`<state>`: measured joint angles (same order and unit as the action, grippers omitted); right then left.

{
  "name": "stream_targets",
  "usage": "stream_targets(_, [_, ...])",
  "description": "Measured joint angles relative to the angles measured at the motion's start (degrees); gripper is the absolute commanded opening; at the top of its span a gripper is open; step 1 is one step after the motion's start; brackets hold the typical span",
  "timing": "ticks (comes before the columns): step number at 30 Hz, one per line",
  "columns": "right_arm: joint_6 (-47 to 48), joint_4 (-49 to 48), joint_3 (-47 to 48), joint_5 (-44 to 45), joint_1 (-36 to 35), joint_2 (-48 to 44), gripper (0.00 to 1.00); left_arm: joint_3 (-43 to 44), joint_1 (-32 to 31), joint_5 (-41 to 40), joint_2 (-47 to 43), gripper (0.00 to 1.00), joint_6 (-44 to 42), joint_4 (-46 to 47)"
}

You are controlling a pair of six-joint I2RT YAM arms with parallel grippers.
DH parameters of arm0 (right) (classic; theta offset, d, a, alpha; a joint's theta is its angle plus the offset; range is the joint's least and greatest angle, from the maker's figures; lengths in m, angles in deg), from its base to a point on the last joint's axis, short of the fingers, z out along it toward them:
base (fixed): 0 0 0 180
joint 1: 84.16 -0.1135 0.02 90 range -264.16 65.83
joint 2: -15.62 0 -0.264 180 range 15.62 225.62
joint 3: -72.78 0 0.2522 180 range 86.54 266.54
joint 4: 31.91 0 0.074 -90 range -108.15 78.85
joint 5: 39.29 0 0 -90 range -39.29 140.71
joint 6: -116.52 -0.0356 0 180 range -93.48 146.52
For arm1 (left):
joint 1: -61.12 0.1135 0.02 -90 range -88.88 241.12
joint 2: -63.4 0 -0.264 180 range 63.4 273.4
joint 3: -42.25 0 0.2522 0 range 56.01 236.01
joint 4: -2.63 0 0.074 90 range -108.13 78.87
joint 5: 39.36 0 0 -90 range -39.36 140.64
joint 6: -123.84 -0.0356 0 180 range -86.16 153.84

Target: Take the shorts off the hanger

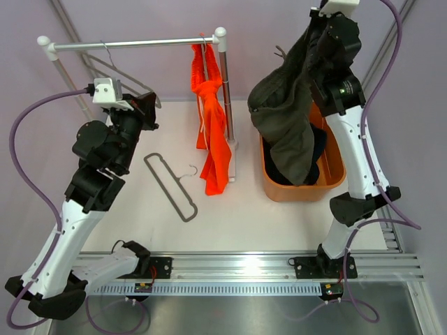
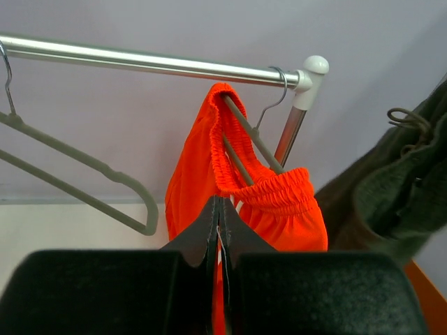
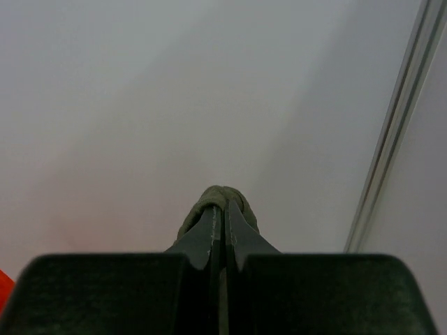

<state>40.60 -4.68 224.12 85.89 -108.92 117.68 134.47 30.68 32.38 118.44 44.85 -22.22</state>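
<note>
**Top external: olive shorts over the bin, orange pair on its hanger**

The olive shorts [image 1: 285,118] hang in a long bunch from the right gripper [image 3: 223,213], which is raised at the far right, directly above the bin [image 1: 336,174]. At that height the cloth's lower end reaches into the bin, so I judge a drop to be the step in hand. The right wrist view shows the jaws pressed together on a knot of olive cloth.

Navy shorts [image 1: 320,143] lie in the bin, partly hidden by the olive cloth. The orange shorts [image 1: 213,132] are not yet off. They are draped over a hanger [image 2: 255,136] hooked at the right end of the rail [image 1: 133,44], just left of the bin.

The left gripper [image 2: 219,206] is left of them and apart, pointing their way. Its jaws are closed with nothing between them, likely waiting for the next pair.

An empty hanger [image 2: 105,168] hangs on the rail's left part. A loose hanger [image 1: 177,183] lies on the table [image 1: 279,223], near the orange shorts' lower end.
</note>
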Motion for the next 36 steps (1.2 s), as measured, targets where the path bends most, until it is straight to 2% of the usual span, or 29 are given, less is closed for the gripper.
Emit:
stream_targets(3, [-6.36,4.13,-4.15,-1.33,4.96,-0.57,0.00,-0.79,0.00,0.13,-0.26,0.00,0.00,-0.02])
stream_targets(6, [-10.75,4.11,-12.39,-1.75,7.69,-4.09,0.00,-1.11,0.00,0.02,-0.26,0.00,0.72,-0.35])
stream_targets(9, [-14.32,3.41,-25.07,-2.19,7.85,-10.64,0.03,-1.11,0.00,-0.70,-0.31,0.00,2.12,-3.15])
stream_targets(12, [-17.97,3.04,-36.52,-3.06,7.54,-17.07,0.22,-1.70,0.00,-2.32,-0.63,0.00,4.26,-7.43])
stream_targets(13, [-19.23,3.04,-39.56,-3.45,7.54,-18.86,0.44,-2.60,0.00,-2.93,-1.05,0.00,5.09,-8.52])
stream_targets(16, [-23.39,4.50,-46.03,-4.81,7.52,-22.64,0.85,-6.64,0.00,-4.94,-2.75,0.00,7.37,-12.02])
stream_targets(18, [-25.55,6.29,-48.87,-5.66,7.50,-24.30,0.93,-9.01,0.00,-6.14,-3.63,0.00,8.66,-14.43])
stream_targets(25, [-30.49,14.97,-52.13,-9.97,7.43,-31.21,0.97,-14.12,0.00,-8.31,-5.46,0.02,11.58,-18.45])
stream_targets(29, [-32.15,17.55,-51.91,-15.23,5.40,-36.20,0.95,-14.38,0.00,-9.62,-5.95,0.05,12.17,-19.30])
stream_targets(32, [-33.07,19.08,-50.86,-17.49,-3.50,-36.96,0.89,-14.38,0.00,-11.10,-5.84,0.07,12.63,-19.91])
stream_targets(33, [-33.38,19.04,-50.86,-18.36,-7.78,-36.35,0.78,-14.36,0.00,-11.58,-5.77,0.09,12.83,-20.26])
stream_targets(35, [-34.69,18.49,-51.71,-19.91,-14.40,-34.75,0.70,-14.36,0.00,-12.33,-5.49,0.11,13.09,-20.90])
stream_targets(36, [-35.63,16.94,-53.53,-20.96,-17.51,-33.48,0.69,-14.36,0.00,-12.61,-5.35,0.13,13.25,-21.11])
